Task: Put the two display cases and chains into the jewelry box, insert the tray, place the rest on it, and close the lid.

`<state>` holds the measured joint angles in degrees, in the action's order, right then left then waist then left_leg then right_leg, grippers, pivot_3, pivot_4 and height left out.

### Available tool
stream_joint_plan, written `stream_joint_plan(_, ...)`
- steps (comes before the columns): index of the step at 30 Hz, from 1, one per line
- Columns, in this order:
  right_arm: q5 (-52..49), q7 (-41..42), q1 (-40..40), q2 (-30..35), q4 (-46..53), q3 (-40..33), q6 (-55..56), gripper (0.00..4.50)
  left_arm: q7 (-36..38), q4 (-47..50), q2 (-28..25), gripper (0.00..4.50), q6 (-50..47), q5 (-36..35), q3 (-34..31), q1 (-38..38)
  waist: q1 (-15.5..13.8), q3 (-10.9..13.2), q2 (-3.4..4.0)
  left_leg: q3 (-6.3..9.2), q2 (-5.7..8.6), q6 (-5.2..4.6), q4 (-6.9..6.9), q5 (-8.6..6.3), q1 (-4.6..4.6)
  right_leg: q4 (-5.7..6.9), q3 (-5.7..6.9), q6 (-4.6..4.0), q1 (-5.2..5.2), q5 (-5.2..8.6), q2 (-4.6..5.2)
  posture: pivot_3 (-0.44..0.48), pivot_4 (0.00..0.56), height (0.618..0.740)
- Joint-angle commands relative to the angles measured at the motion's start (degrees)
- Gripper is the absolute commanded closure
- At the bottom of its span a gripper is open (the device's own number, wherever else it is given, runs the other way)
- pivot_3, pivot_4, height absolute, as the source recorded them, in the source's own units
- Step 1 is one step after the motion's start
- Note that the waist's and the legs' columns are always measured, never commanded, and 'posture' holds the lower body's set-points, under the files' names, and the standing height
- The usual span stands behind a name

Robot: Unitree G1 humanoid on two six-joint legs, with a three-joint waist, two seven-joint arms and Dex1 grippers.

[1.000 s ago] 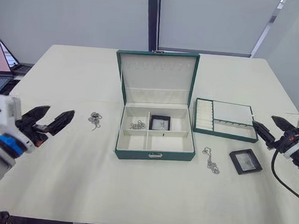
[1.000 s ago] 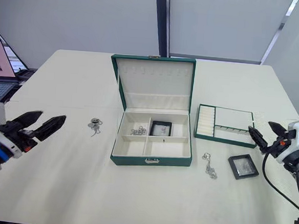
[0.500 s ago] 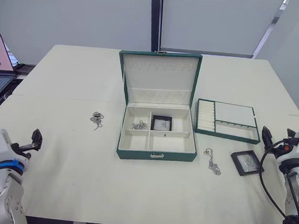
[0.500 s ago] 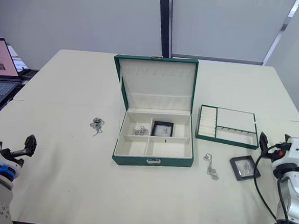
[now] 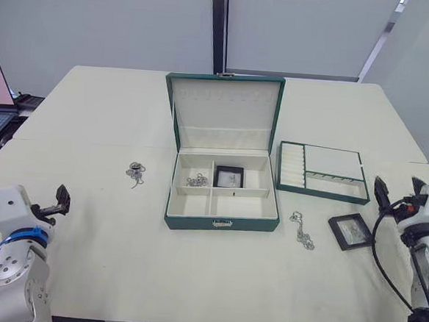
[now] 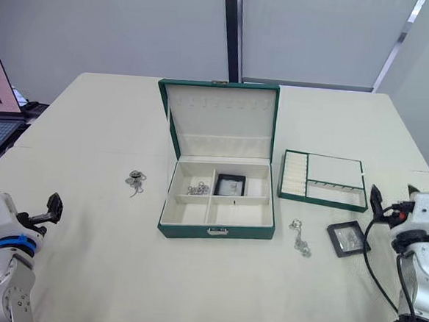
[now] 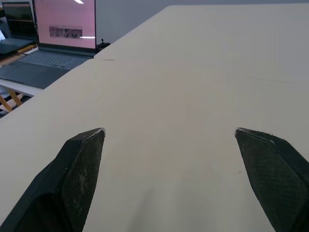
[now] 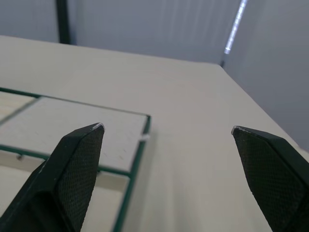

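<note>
Green jewelry box (image 5: pixel 221 222) holds one display case (image 5: pixel 229 177) and a chain (image 5: pixel 198 180); we see the other case (image 5: pixel 351 231), two chains (image 5: pixel 135 172) (image 5: pixel 302 232) and tray (image 5: pixel 320 192) outside, lid (image 5: pixel 226 106) up, both grippers (image 7: pixel 169 133) (image 8: pixel 166 129) wide open, empty.

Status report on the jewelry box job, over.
Both hands open, empty: left hand, right hand. Dark green jewelry box open, holding one black display case and one chain. Second case on table. Nothing in the way.

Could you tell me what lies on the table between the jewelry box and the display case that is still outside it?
A loose silver chain lies between the jewelry box and the outside display case, touching neither, as both eye views show.
</note>
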<state>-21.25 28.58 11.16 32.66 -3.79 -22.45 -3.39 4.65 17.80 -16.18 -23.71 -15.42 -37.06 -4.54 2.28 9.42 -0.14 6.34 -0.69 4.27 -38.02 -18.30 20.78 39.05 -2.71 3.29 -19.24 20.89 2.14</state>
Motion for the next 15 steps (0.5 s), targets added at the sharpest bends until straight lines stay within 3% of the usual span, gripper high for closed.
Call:
stream_joint_plan(1,-6.9,8.18,8.67,4.37,11.0,6.03,-8.87,0.0,-2.53,5.79,2.92,0.03,-1.7,0.19,4.6,-0.38,0.01,0.0,0.01,0.03,0.0,0.0,-0.01,0.0,0.0,0.0,0.02,0.0,0.03,0.0,0.0,0.0,0.15,0.74)
stream_joint_plan(9,-14.55,24.7,22.98,6.41,16.87,20.86,-22.83,0.0,-7.75,7.66,8.5,0.03,-4.07,3.69,16.99,6.14,-1.52,-0.12,-0.36,0.14,0.05,0.0,-0.06,0.0,0.14,-0.06,0.3,0.04,0.11,-0.03,0.08,0.0,0.15,0.74)
stream_joint_plan(15,-14.23,29.04,27.72,3.75,15.71,26.41,-25.95,0.0,-6.18,2.36,5.5,0.03,-4.11,7.74,22.89,10.7,-1.65,-0.12,-0.36,0.05,0.08,0.0,-0.07,0.0,0.12,-0.07,0.24,0.07,0.06,-0.05,0.12,0.0,0.15,0.74)
